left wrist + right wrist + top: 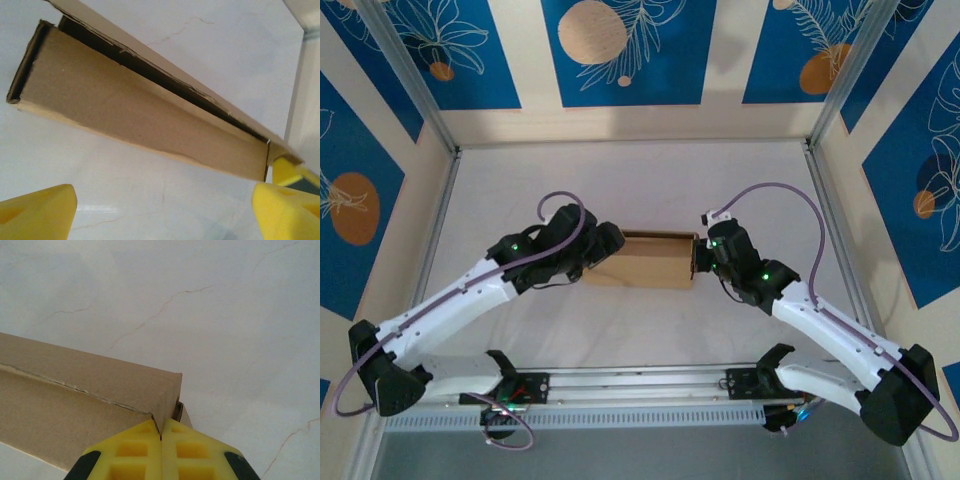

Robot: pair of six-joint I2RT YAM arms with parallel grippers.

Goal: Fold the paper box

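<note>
White table (620, 180) has the paper box (645, 260) held up over its middle, well off every edge, left end partly hidden under a wrist from above; left gripper (165, 200) spread wide just beside its long wall, right gripper (160, 432) pinching its end-wall corner.

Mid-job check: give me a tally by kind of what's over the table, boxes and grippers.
paper box: 1
grippers: 2 (left gripper, right gripper)
Total: 3
</note>
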